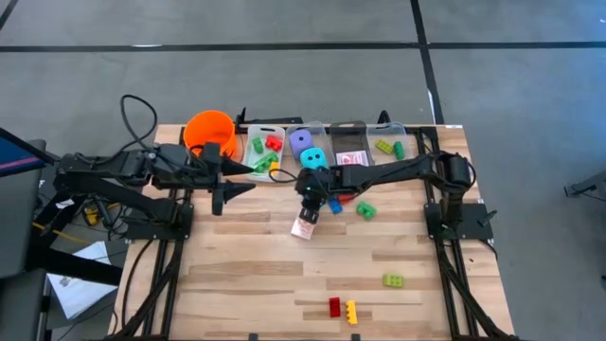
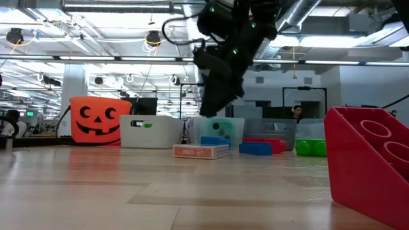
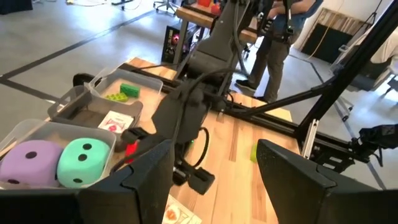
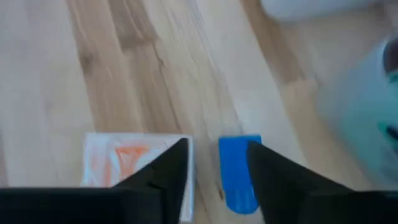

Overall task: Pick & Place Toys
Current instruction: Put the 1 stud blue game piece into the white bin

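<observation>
Two dice (image 1: 308, 149) in clear bin (image 1: 290, 132)

Right claw (image 1: 316, 201) hovers above card (image 1: 304, 228), near blue brick (image 1: 334, 204).

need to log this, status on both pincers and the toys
Right pincer open above blue brick, card box alongside. Left pincer open, idle near orange bucket. Nothing in the way.
</observation>
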